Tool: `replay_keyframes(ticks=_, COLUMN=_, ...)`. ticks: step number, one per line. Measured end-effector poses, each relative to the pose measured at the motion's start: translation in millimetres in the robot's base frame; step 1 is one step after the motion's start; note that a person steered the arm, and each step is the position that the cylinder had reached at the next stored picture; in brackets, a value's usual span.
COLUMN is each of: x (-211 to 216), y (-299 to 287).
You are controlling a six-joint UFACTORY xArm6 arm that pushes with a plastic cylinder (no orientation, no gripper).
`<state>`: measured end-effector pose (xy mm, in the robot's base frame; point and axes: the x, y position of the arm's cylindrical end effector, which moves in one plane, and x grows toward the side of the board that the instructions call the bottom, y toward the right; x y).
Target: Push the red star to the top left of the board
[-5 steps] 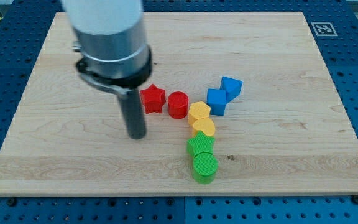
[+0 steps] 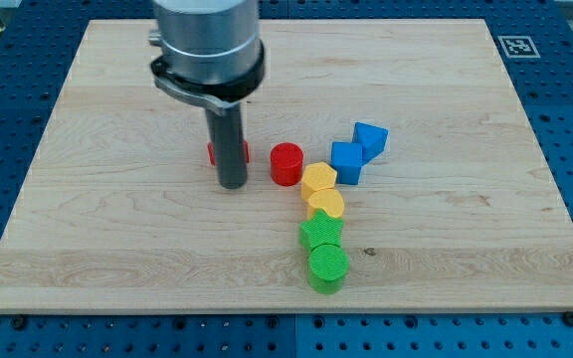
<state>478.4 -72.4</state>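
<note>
The red star (image 2: 212, 153) lies left of the board's middle, mostly hidden behind my rod; only red slivers show at the rod's left and right sides. My tip (image 2: 232, 184) rests on the board just below the star and seems to touch it. A red cylinder (image 2: 286, 164) stands to the right of the tip, apart from it.
Right of the red cylinder are a yellow hexagon-like block (image 2: 318, 179), a yellow heart-like block (image 2: 325, 205), a green star (image 2: 320, 233), a green cylinder (image 2: 327, 268), a blue cube (image 2: 346, 161) and another blue block (image 2: 370, 139). The wooden board (image 2: 117, 249) lies on a blue perforated table.
My tip has moved up and to the right, from the lower left of the red star to just below it. The star has shifted a little to the left and is now mostly hidden.
</note>
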Motion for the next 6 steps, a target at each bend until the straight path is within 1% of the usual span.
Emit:
replay_keyframes(ticks=1, x=-26.2, y=-0.7)
replay_keyframes(ticks=3, x=-60.6, y=0.2)
replay_keyframes(ticks=4, x=-87.0, y=-9.8)
replay_keyframes(ticks=5, x=-118.1, y=-7.1)
replay_keyframes(ticks=6, x=-129.5, y=-4.4)
